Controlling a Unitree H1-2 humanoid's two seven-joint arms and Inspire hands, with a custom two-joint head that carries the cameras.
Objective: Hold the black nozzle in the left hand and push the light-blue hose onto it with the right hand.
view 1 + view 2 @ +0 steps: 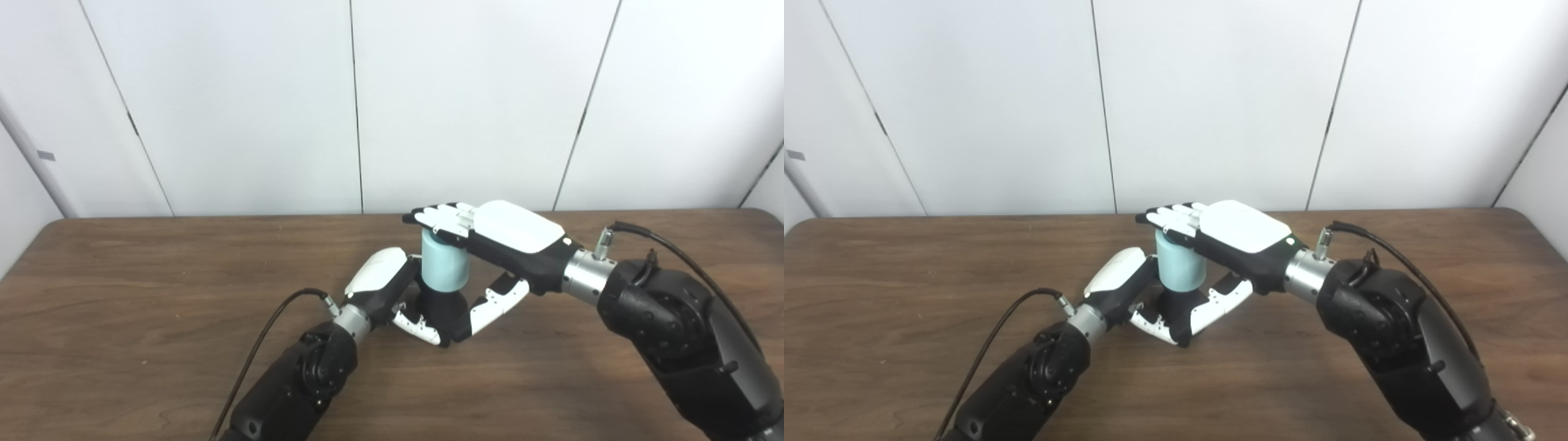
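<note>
Hose (445, 267) is sitting upright on top of the black nozzle (442, 309), roughly mid-worktop (122, 294), so I'm reading this as the push-down stage. My right hand (490, 229) is lying flat across the hose's top end, fingers (438, 215) stretched out straight, not wrapping anything, thumb (496, 303) hanging down beside the nozzle. My left hand (392, 288) is curling around the nozzle's base and holding it.

Biggest worry: I'm pressing with a flat palm, so nothing is steadying the hose sideways. If the push is going off-axis, the hose could be tipping or skidding off. Next worry: the left hand is gripping low, so the nozzle could be rocking in it. Smaller one: that thumb could be knocking the left fingers (422, 331), they're just beside each other.

What I'm not seeing: the actual joint, so no idea how deep it's seated. The right palm is also covering the hose's top end.
</note>
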